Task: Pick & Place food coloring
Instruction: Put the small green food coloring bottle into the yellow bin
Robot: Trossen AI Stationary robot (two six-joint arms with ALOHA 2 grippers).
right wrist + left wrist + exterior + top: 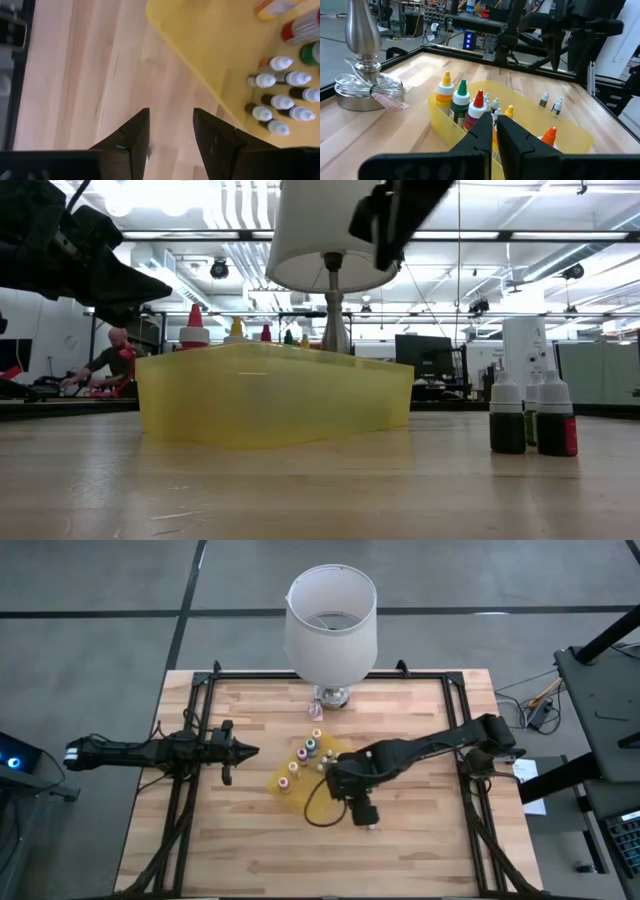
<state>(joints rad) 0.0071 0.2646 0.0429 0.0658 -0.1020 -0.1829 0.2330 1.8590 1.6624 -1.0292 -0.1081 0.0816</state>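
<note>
I see the wooden surface (250, 840) carrying everything, with a white-shaded lamp (331, 625) standing at the middle of its far edge, its metal base (362, 87) wrapped in a coiled cord. Near the middle of the surface lies the yellow tray (300, 775), shallow and translucent. Inside it stand the food coloring bottles (308, 752): from the left wrist view I make out taller ones with yellow, green, red and orange caps (462, 100), and the right wrist view shows a cluster of smaller white-capped ones (282, 102) packed together in the tray. Three more small dark bottles with white caps (530, 415) stand on the bare surface, just outside the tray.

My right gripper (170, 131) hangs over the bare wood just beside the tray's near edge, its fingers (132, 135) parted about halfway and holding nothing. My left gripper (492, 134) waits above the left side of the surface, well apart from the tray, pointed toward it, fingers pressed together with nothing between them.
</note>
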